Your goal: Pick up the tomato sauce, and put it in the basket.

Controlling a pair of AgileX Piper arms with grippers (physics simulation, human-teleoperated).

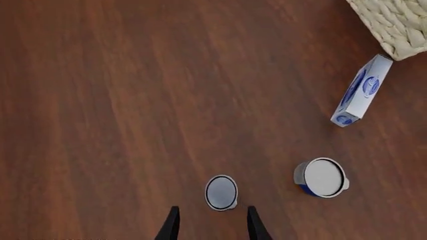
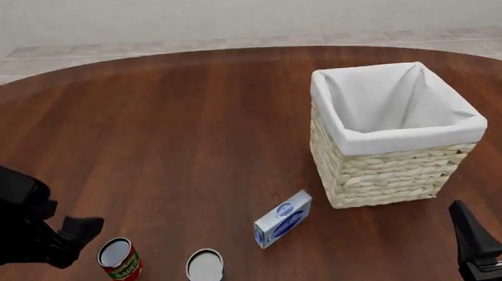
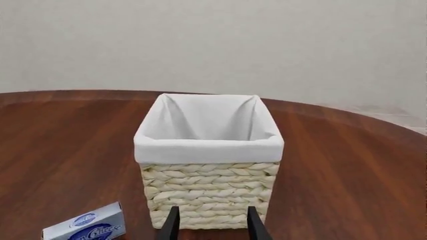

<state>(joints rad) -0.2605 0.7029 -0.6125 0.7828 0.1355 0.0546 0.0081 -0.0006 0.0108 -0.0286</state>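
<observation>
in the left wrist view the left pincer [image 1: 211,225] shows two dark fingertips [image 1: 171,226] set apart, nothing between them, touching nothing; the tomato sauce [image 1: 221,192] stands upright on the dark wooden counter [image 1: 120,100] just beyond the gap, only its silver top showing. the blue-and-yellow can [image 1: 321,177] stands near the tomato sauce, a white and blue box [image 1: 361,91] lies further on, and a corner of the basket [image 1: 393,22] sits just past the box. in the front view the left pincer [image 2: 79,232] hangs just beside the tomato sauce [image 2: 119,260], on the side away from the basket [image 2: 392,166], with the can's red label and green band visible; the pincer does not touch the can, and from here i cannot tell how wide it stands. the blue-and-yellow can [image 2: 206,271] is near the tomato sauce, toward the basket, and the box [image 2: 283,219] lies between that can and the basket. the right pincer [image 2: 493,238] is low at the near edge, just in front of the basket, fingers parted and empty. in the right wrist view the right pincer [image 3: 212,225] has its two dark fingers [image 3: 171,225] apart, holding nothing, facing the woven front of the basket [image 3: 207,187], whose white cloth lining folds over the rim; the box [image 3: 87,227] lies on the counter [image 3: 60,150] near the basket's base.
</observation>
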